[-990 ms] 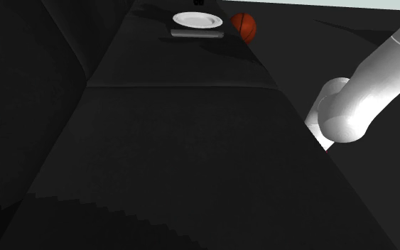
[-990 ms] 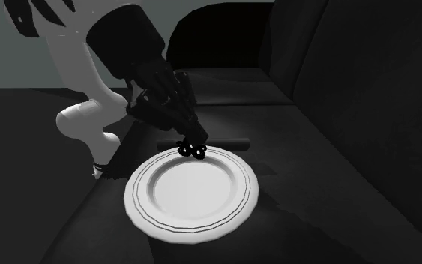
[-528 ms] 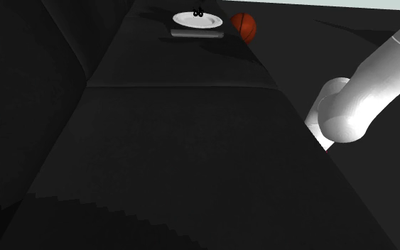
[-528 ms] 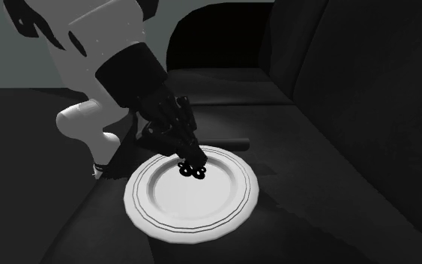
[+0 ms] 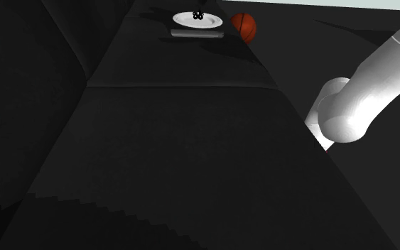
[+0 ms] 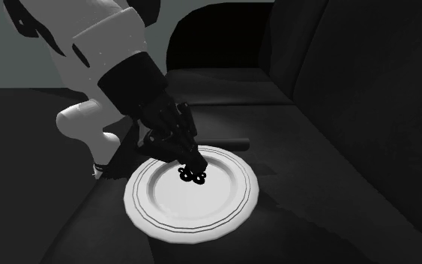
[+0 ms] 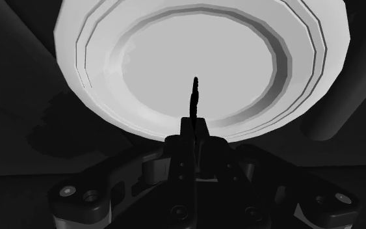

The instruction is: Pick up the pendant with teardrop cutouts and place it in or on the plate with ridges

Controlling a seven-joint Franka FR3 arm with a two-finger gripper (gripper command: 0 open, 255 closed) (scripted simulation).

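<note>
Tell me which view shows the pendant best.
Second exterior view: the black pendant shows its looped outline against the white plate, clasped in the hand over it. The wrist view has it edge-on, a thin sliver sticking out of the hand. The shoulder view gives a small dark speck against the far plate.

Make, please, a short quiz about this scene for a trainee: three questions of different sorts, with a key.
1. True or false: the claw is shut on the black pendant.
2. The pendant is over: A) the white plate; B) a bowl; C) a box.
3. Fill in: in the shoulder view, the orange ball lies to the plate's ____.

Key: 1 true; 2 A; 3 right.
</note>
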